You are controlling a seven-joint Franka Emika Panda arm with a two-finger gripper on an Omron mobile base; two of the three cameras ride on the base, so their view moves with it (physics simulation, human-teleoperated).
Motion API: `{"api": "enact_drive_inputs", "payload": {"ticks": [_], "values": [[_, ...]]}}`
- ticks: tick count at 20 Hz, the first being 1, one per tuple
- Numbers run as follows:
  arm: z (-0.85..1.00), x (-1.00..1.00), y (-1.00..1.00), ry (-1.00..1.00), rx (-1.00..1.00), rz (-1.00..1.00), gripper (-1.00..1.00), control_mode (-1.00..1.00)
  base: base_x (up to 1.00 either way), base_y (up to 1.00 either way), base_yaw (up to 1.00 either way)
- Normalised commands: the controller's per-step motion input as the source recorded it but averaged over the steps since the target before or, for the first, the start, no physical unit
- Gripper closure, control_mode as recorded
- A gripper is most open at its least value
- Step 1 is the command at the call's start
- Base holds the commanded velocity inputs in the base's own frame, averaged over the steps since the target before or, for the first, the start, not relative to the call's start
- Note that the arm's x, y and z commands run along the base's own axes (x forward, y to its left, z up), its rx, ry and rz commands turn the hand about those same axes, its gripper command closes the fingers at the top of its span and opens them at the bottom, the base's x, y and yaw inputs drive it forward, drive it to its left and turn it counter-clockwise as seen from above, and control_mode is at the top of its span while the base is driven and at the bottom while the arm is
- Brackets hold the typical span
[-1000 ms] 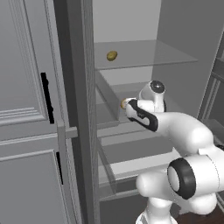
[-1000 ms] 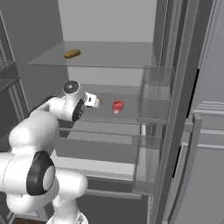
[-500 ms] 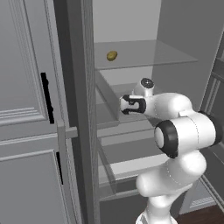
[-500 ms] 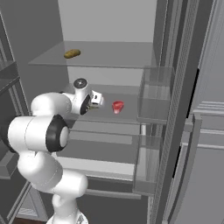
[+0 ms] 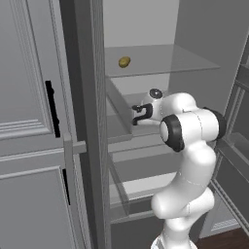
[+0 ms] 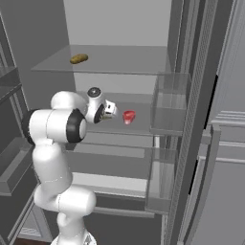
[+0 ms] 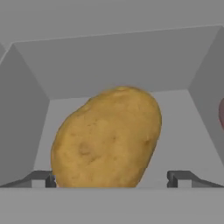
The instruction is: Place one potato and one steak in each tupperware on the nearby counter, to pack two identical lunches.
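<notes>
Golden potato (image 7: pixel 106 139) sits between our wide-spread claw (image 7: pixel 113 178) tips, so we should close squarely across its middle.

white arm folded tight at the elbow, forearm level, wrist turned in toward the shelf. claw (image 5: pixel 135 115) held out sideways at mid-shelf height, also seen from the right base view (image 6: pixel 114 109). jaws spread wide, dark fingertips (image 7: pixel 43 179) standing well apart, gripping nothing.
</notes>
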Motion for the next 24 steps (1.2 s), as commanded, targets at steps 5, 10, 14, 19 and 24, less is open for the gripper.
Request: {"api": "enact_drive_inputs", "payload": {"ticks": [5,10,14,19,24], "values": [[-0.29,0.69,0.03,0.05,0.0,-0.02,-1.0,-1.0,0.0,0.0,0.0],[-0.62,0.2,0.0,0.12,0.0,-0.09,-1.0,-1.0,0.0,0.0,0.0],[-0.82,0.0,0.0,0.08,0.0,-0.12,1.0,-1.0,0.0,0.0,0.0],[-0.38,-0.69,-0.16,-0.02,0.0,-0.09,1.0,-1.0,0.0,0.0,0.0],[0.03,-1.0,-0.39,-0.09,0.02,-0.01,1.0,-1.0,0.0,0.0,0.0]]}}
